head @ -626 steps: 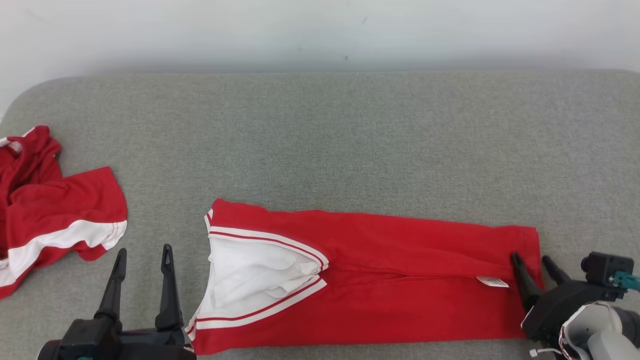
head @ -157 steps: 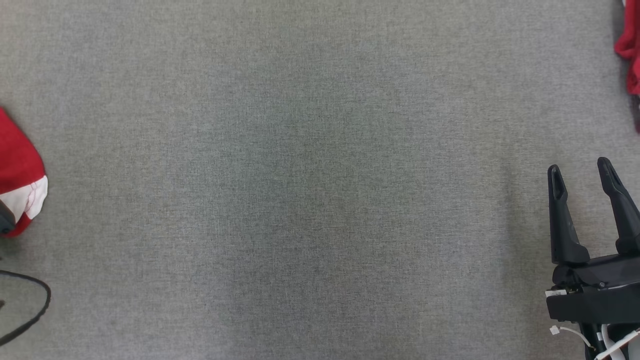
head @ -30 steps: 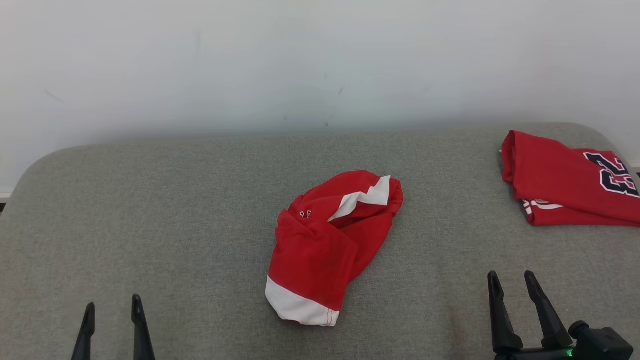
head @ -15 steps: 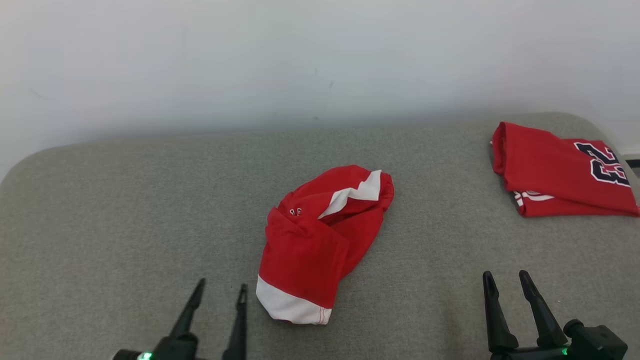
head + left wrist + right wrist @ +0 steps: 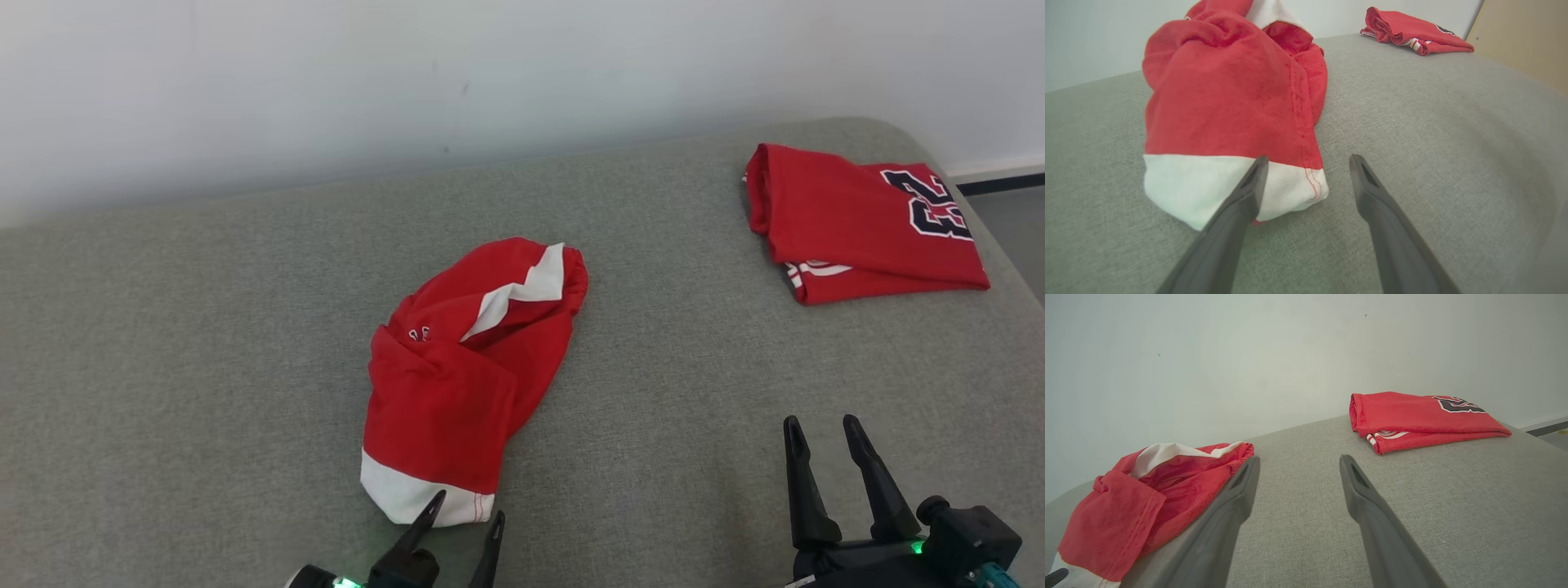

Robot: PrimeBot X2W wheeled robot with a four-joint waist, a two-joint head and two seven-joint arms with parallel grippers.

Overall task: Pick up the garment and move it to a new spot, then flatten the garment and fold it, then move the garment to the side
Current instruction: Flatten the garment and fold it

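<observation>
A crumpled red garment (image 5: 465, 367) with white trim lies in a heap near the middle of the grey cushion (image 5: 204, 327). My left gripper (image 5: 465, 508) is open at the heap's near white hem; in the left wrist view the garment (image 5: 1229, 102) looms close, and the left gripper (image 5: 1306, 161) has one fingertip over the white band and the other beside it. My right gripper (image 5: 820, 426) stands open over bare cushion at the lower right, well apart from the heap. The right wrist view has the right gripper (image 5: 1298, 459) open and the garment (image 5: 1147, 494) at its left.
A folded red jersey (image 5: 857, 220) with a dark number lies at the cushion's far right; it also appears as the folded jersey (image 5: 1412, 34) and the folded jersey (image 5: 1421, 416). A pale wall (image 5: 490, 73) runs behind. The cushion's right edge drops off beyond the jersey.
My left gripper has advanced right and down, from the lower left to the garment's white hem. The camera has shifted, so the whole scene slid left. The right gripper has risen and shifted a little.
</observation>
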